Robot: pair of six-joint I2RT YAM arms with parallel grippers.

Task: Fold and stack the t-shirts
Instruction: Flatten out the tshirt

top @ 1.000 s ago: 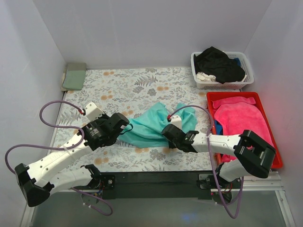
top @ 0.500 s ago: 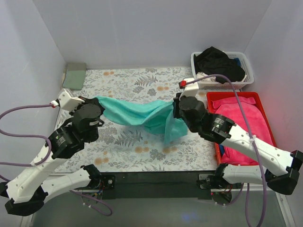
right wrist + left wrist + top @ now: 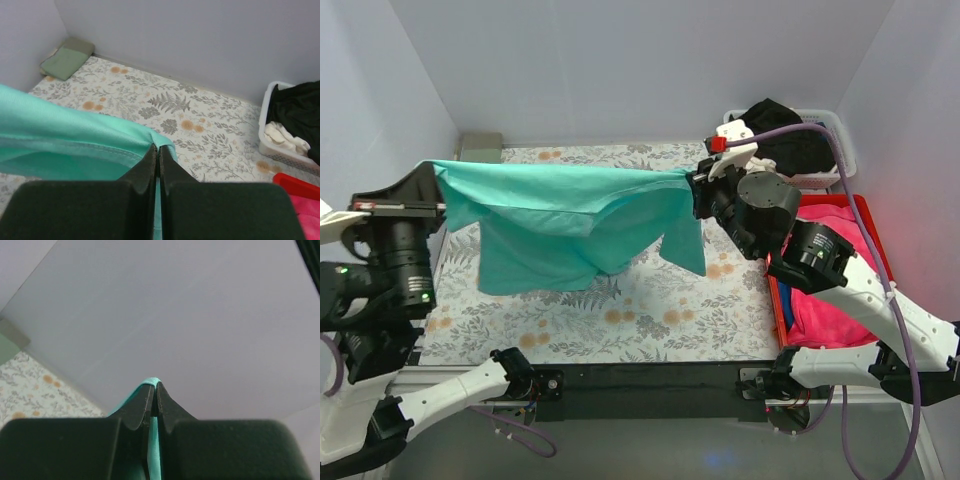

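Note:
A teal t-shirt (image 3: 560, 215) hangs stretched in the air above the patterned table cover, held by both arms. My left gripper (image 3: 432, 168) is shut on its left end; in the left wrist view teal cloth (image 3: 151, 381) peeks over the pinched jaws of that gripper (image 3: 154, 388). My right gripper (image 3: 692, 180) is shut on the right end; the right wrist view shows the right gripper (image 3: 158, 148) with the hem (image 3: 75, 135) running off to the left. A folded sage-green t-shirt (image 3: 478, 150) lies at the far left corner. A black t-shirt (image 3: 790, 140) is heaped in the white basket (image 3: 842, 150).
A red tray (image 3: 880, 260) with pink cloth (image 3: 825, 290) sits at the right edge, under my right arm. The white basket also holds some white cloth (image 3: 285, 140). Walls enclose the table on three sides.
Both arms have risen and spread apart, lifting the teal t-shirt off the table and pulling it out wide. It was bunched on the cover a second ago.

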